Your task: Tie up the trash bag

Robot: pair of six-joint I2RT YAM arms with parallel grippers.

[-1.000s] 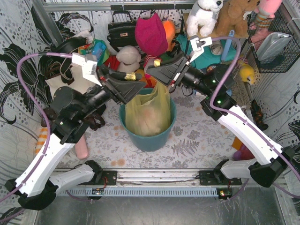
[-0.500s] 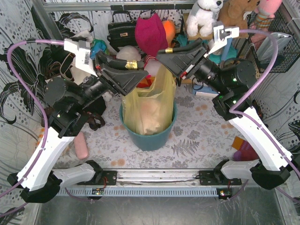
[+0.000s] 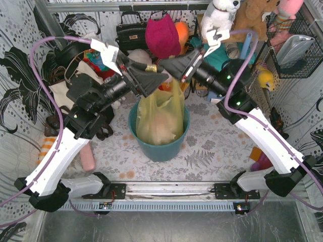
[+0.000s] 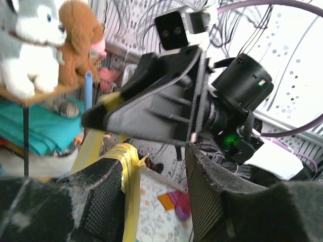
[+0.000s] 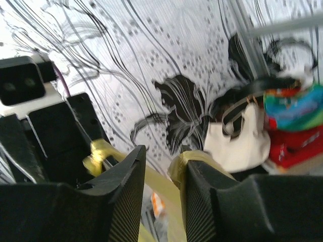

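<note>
The trash bag (image 3: 159, 118) is yellow-green and translucent, with pale crumpled paper showing through it. It stands in the teal bin (image 3: 162, 150) at the table's middle, its top drawn up into strips. My left gripper (image 3: 162, 78) and right gripper (image 3: 162, 63) meet tip to tip just above the bag. In the left wrist view my left gripper (image 4: 154, 154) is open, with a yellow strip (image 4: 129, 174) draped over its left finger. In the right wrist view my right gripper (image 5: 161, 154) is mostly closed, with a strip (image 5: 157, 182) running between the fingers and over the right fingertip (image 5: 187, 157).
Behind the bin lie a black handbag (image 3: 132, 34), a magenta hat (image 3: 162, 36) and plush toys (image 3: 218, 17). A cream tote (image 3: 63, 93) sits at the left. A wire basket (image 3: 295, 43) hangs at the right. A pink object (image 3: 88, 159) lies on the floor at the left.
Both grippers have come closer together, the left moving right and the right moving left. The bag's top is pulled less wide and less high than half a second ago.
</note>
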